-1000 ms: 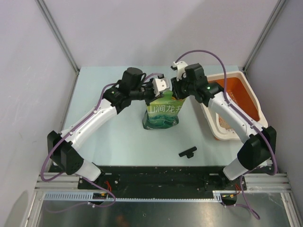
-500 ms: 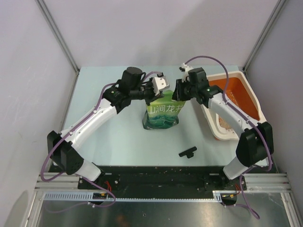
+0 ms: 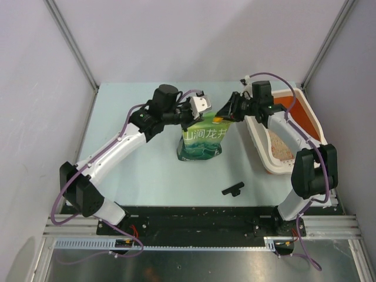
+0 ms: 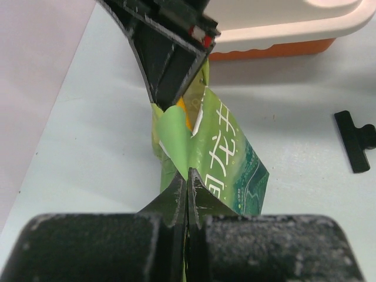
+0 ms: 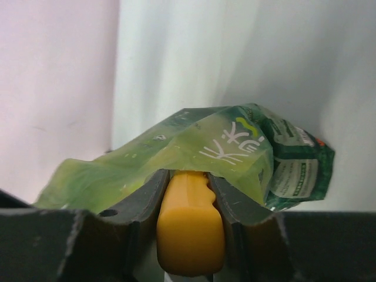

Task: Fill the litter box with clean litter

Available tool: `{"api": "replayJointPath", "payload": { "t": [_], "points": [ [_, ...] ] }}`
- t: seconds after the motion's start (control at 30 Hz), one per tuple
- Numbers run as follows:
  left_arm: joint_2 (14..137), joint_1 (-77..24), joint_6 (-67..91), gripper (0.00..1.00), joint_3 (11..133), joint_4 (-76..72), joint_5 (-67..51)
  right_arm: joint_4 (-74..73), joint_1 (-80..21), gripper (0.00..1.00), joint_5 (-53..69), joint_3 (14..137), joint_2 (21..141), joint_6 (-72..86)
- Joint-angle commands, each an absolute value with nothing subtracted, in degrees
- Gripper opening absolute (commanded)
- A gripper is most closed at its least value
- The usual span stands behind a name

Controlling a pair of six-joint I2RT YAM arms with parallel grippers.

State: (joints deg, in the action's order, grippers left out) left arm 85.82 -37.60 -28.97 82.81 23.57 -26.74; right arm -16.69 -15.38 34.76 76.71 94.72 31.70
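- At the bag's mouth, our left gripper (image 4: 187, 187) stays pinched shut on the green bag (image 3: 201, 144).
- Our right gripper (image 5: 189, 188), clamped on the yellow scoop handle (image 5: 189, 235), has swung its wrist toward 3 o'clock.
- At 3 o'clock of the bag lies the litter box (image 3: 281, 170), with some clean litter (image 3: 282, 147) inside; we judge another scoopful is coming.

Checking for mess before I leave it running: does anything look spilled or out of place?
No clear spill shows. Only the black clip lies loose on the table, apart from the green bag.
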Motion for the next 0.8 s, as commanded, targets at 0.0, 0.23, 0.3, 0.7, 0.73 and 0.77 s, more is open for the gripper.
{"api": "replayJointPath", "payload": {
  "t": [0.0,0.23,0.3,0.7,0.73,0.77],
  "points": [
    [82.0,-39.0,-29.0,0.0,82.6,20.2,-26.2,-4.8,-9.5,0.0,44.6,77.0,96.2,42.4],
    [81.2,-39.1,-30.9,0.0,80.7,20.4,-21.7,2.0,-5.0,0.0,56.3,75.9,96.6,49.0],
    [81.2,-39.2,-31.8,0.0,80.6,20.4,-20.9,3.4,-4.0,0.0,57.8,75.0,96.7,49.9],
    [82.4,-39.1,-34.5,0.0,82.3,21.1,-19.1,12.8,3.9,0.0,63.6,70.9,94.8,58.9],
    [82.6,-39.1,-34.8,0.0,82.3,21.2,-19.1,12.3,4.3,0.0,63.7,70.9,94.5,58.6],
    [82.6,-39.1,-34.9,0.0,82.3,21.2,-19.0,11.2,5.0,0.0,63.7,70.8,94.1,58.4]
  ]
}}
